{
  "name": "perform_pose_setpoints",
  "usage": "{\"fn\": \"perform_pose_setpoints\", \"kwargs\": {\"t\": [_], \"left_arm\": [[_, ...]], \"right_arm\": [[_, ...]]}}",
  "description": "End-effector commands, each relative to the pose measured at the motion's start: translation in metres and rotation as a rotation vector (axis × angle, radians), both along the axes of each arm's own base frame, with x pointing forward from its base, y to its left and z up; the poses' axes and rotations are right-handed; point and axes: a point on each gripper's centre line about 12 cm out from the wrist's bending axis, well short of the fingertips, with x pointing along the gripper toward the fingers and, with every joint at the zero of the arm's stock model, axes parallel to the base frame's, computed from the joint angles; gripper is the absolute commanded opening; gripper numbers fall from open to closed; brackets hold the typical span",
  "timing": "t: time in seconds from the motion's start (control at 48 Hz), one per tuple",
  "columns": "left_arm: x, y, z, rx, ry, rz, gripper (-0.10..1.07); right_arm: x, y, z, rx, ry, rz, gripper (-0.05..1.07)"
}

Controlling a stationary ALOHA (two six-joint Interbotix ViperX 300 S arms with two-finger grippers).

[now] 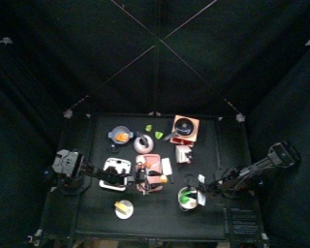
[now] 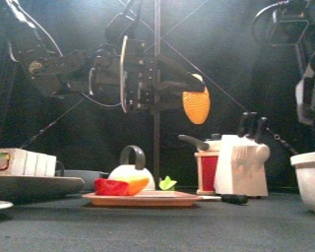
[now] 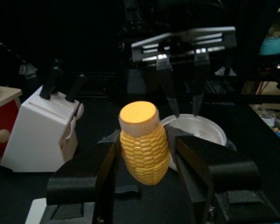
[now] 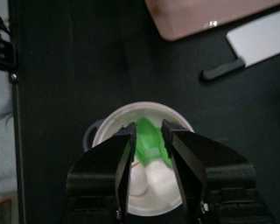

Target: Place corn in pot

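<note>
1. Left gripper (image 3: 149, 179): jaws set wide, clamped on either side of the corn (image 3: 143, 143), which stands upright between them.
2. Corn, front view (image 2: 196, 103): held raised well above the table (image 2: 160, 231).
3. Right gripper (image 4: 154, 166): jaws partly shut, pinching a green piece (image 4: 150, 140) over a white bowl (image 4: 108, 131).
4. White knife block (image 3: 43, 122): on the table beside the left gripper.

A: From where is each camera looking?

B: One is looking straight down from high above, so the table (image 1: 229, 145) is appearing small. One is sitting low at the front edge, looking level, with the knife block (image 2: 239, 157) further back.

A: And the wrists?

B: The left one is also showing that block; the right one is looking down, close over a white bowl (image 4: 108, 131).
</note>
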Motion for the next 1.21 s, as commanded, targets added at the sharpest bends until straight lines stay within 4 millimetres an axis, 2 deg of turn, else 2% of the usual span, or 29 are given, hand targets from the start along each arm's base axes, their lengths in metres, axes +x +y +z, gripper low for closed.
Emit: {"fn": "perform_pose_setpoints", "kwargs": {"t": [0.0, 0.146, 0.312, 0.458, 0.542, 0.667, 0.979, 1.188], "left_arm": [[0.004, -0.003, 0.022, -0.013, -0.058, -0.006, 0.67], [0.015, -0.017, 0.029, -0.031, -0.037, -0.038, 0.67], [0.038, -0.03, 0.037, -0.064, 0.096, -0.091, 0.67], [0.055, -0.039, 0.042, -0.092, 0.218, -0.133, 0.67], [0.065, -0.043, 0.048, -0.124, 0.265, -0.145, 0.67], [0.076, -0.049, 0.054, -0.169, 0.33, -0.162, 0.67], [0.119, -0.058, 0.058, -0.187, 0.351, -0.191, 0.67], [0.136, -0.061, 0.05, -0.19, 0.361, -0.198, 0.68]], "right_arm": [[0.003, -0.01, 0.033, -0.011, -0.123, -0.012, 0.7], [0.0, -0.035, 0.062, -0.066, -0.258, -0.059, 0.7], [-0.002, -0.066, 0.073, -0.143, -0.333, -0.128, 0.7], [-0.004, -0.08, 0.066, -0.138, -0.326, -0.18, 0.7], [-0.006, -0.081, 0.053, -0.13, -0.304, -0.167, 0.7], [-0.007, -0.083, 0.051, -0.125, -0.304, -0.175, 0.7], [-0.019, -0.091, 0.039, -0.143, -0.264, -0.222, 0.7], [-0.026, -0.095, 0.038, -0.16, -0.254, -0.255, 0.7]]}}
